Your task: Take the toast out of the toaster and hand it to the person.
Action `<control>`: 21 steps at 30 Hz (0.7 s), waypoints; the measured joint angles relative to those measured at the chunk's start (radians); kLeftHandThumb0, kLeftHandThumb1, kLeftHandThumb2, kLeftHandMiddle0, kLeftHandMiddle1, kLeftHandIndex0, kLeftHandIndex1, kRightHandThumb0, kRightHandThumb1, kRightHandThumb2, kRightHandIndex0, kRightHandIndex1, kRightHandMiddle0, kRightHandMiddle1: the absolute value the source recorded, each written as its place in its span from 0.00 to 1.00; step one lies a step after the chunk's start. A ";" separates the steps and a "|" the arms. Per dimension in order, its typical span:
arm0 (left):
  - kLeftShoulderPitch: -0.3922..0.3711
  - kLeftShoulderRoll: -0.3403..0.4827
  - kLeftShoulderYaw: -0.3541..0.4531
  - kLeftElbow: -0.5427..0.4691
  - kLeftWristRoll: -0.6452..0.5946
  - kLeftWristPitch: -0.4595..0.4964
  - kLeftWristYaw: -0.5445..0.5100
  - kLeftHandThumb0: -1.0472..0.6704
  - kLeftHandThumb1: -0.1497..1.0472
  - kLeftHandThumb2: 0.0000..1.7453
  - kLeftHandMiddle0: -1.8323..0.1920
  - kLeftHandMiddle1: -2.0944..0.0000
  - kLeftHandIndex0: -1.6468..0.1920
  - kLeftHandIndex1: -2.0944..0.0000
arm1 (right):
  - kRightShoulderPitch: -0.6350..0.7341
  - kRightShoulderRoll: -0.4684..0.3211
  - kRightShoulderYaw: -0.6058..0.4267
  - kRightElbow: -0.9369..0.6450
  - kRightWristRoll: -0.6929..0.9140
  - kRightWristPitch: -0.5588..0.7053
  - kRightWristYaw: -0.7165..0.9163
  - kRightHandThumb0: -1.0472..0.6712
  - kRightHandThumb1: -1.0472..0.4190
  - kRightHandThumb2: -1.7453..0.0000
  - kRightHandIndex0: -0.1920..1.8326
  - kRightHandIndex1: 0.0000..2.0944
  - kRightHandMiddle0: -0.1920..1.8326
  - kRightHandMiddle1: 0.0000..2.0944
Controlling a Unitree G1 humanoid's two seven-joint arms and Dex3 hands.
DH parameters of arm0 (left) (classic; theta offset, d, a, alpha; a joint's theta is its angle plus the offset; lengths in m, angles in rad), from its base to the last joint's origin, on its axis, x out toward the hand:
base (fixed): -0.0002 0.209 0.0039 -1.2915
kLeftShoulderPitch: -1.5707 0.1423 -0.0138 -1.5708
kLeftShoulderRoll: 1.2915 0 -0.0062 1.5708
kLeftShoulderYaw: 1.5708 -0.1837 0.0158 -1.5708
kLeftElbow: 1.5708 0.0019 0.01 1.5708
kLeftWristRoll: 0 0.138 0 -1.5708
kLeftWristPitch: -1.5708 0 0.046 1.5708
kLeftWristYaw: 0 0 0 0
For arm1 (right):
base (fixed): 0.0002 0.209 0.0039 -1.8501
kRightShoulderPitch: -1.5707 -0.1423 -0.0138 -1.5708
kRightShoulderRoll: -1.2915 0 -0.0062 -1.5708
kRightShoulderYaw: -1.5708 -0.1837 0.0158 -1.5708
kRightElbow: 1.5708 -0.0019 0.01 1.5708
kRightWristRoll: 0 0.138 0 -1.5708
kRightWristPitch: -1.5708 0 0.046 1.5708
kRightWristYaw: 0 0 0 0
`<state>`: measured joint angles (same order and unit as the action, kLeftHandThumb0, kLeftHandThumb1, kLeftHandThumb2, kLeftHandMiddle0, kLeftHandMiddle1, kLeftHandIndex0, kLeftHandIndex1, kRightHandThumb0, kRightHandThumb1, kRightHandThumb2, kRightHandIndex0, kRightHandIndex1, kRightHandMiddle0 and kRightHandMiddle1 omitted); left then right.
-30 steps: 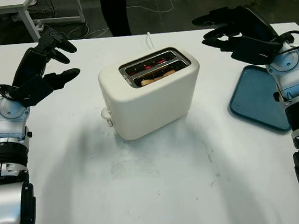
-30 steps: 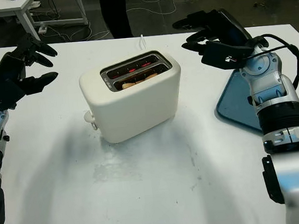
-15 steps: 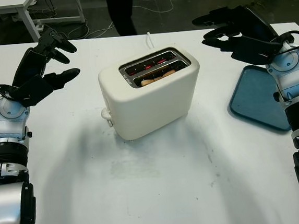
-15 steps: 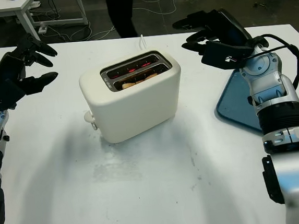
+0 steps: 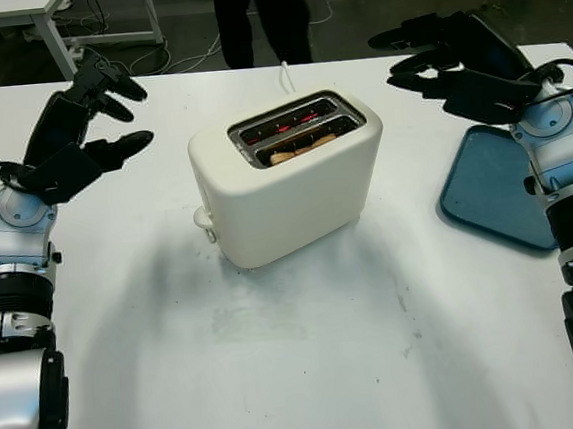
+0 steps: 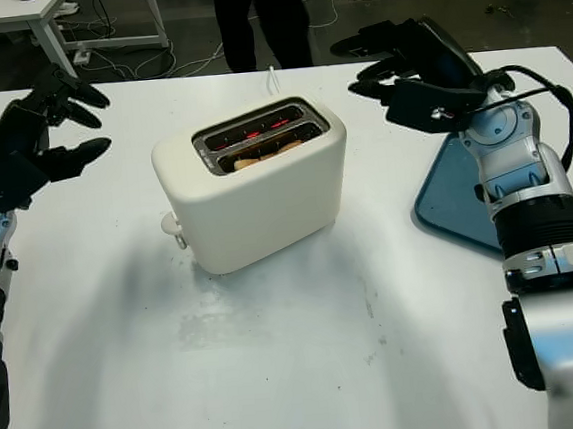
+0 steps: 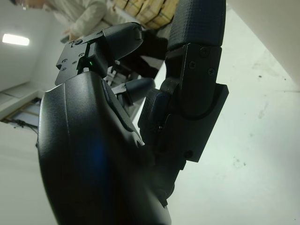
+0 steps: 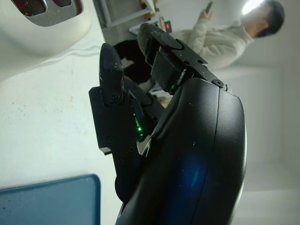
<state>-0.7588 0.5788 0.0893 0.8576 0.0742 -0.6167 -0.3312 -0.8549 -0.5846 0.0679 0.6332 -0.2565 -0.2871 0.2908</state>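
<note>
- Since the earlier frame, only the person beyond the far edge of the table has moved, and is now seen further right with both legs in view; neither robot hand has shifted.
- The left hand is held open above the table, nothing being grasped, its fingers pointed toward the toaster.
- The right hand is likewise open and raised, with a blue tray lying below and behind its fingers.
- Between the two sets of fingertips, apart from both, the white toaster stands, and the toast is seated in its nearer slot.
</note>
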 measured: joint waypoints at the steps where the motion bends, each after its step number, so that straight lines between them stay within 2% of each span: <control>1: 0.000 0.000 0.001 0.000 0.000 0.000 0.000 0.00 0.89 0.16 0.88 0.21 0.85 0.28 | 0.000 0.000 0.000 0.000 0.000 0.000 0.000 0.40 0.09 0.87 0.56 0.00 0.47 0.00; 21: 0.000 -0.001 0.003 0.002 -0.004 0.000 -0.015 0.00 0.89 0.14 0.87 0.22 0.83 0.29 | 0.000 0.000 0.000 0.000 0.000 -0.002 0.008 0.40 0.09 0.87 0.56 0.01 0.46 0.00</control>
<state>-0.7588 0.5781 0.0921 0.8595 0.0700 -0.6163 -0.3459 -0.8549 -0.5846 0.0681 0.6333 -0.2563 -0.2890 0.2985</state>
